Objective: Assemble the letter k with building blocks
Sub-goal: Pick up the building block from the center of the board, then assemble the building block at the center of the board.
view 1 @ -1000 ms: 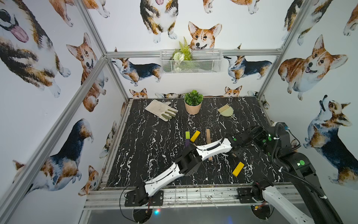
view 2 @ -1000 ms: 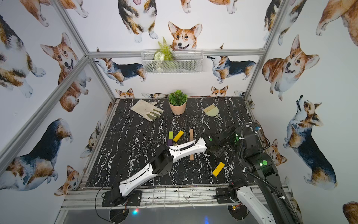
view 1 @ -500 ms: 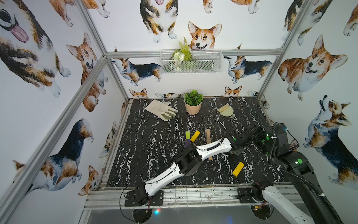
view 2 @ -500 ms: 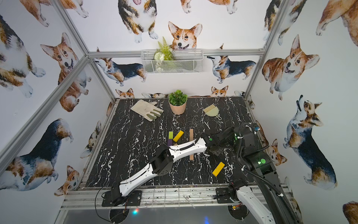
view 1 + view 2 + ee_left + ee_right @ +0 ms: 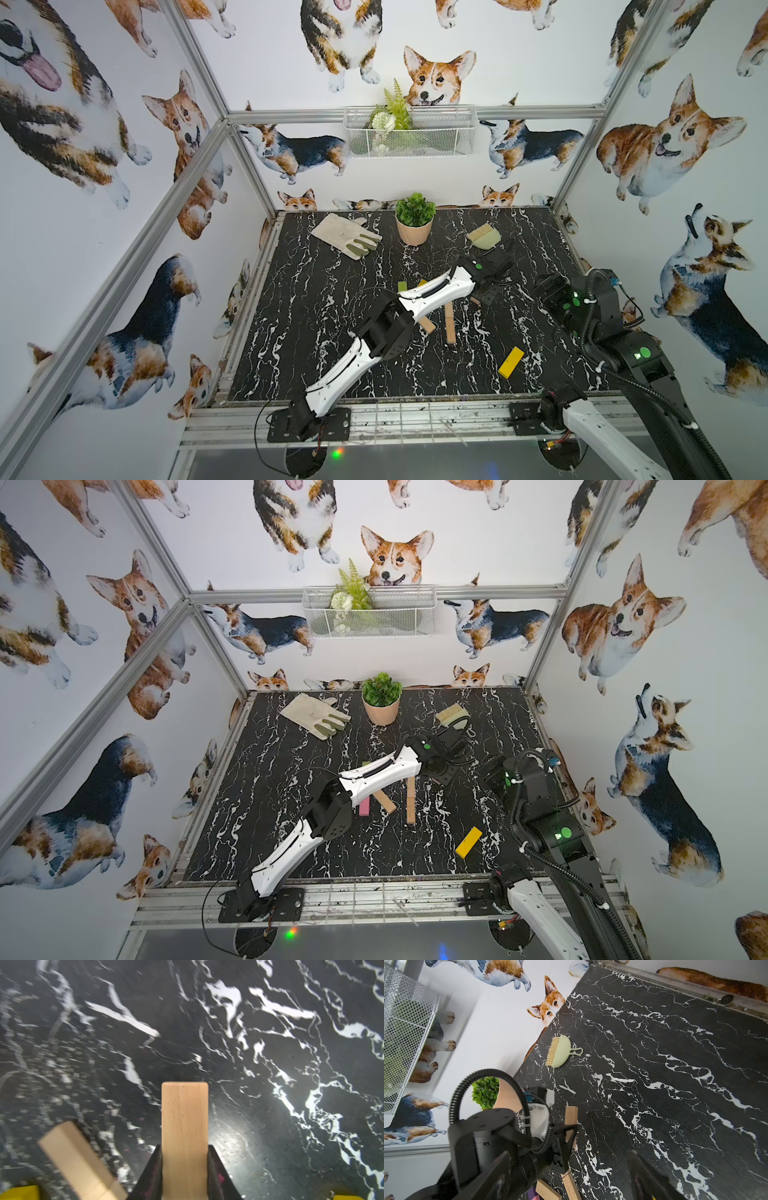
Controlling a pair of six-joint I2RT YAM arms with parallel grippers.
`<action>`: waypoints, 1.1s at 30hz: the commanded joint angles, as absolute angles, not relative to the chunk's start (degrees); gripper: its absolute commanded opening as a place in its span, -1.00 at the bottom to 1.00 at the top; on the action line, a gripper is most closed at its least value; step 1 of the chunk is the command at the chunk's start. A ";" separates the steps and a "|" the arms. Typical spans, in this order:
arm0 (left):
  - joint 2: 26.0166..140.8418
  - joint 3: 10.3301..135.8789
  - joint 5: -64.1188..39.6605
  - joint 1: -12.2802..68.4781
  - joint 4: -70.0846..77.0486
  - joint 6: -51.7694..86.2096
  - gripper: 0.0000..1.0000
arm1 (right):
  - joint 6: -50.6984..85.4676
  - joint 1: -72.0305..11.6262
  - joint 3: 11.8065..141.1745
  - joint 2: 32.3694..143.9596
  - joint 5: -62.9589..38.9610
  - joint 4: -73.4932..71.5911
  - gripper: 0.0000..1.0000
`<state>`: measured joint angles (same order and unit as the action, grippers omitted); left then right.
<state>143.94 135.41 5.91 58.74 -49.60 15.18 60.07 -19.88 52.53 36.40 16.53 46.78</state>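
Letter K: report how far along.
Started: a straight tan block lies with a slanted tan block beside it. In hand: the left gripper shut on a third tan block. Left: placing it and finishing the K; the yellow block lies apart, the right gripper open.

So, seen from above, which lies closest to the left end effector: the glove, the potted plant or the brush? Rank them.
In a top view, from the left end effector:
1. Brush, just beyond it, toward the back wall.
2. Potted plant, back centre.
3. Glove, back left.
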 commanded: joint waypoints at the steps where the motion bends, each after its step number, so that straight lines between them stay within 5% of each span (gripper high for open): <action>1: 143.34 134.66 4.72 57.52 -50.38 13.00 -0.49 | 61.74 -19.87 51.96 36.62 16.55 45.89 0.78; 33: 142.12 124.04 2.81 54.65 -45.88 14.84 -0.47 | 61.26 -19.86 52.03 38.01 15.52 45.97 0.78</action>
<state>142.71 124.57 2.90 54.74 -45.43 15.20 60.23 -19.88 51.75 38.00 14.96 46.61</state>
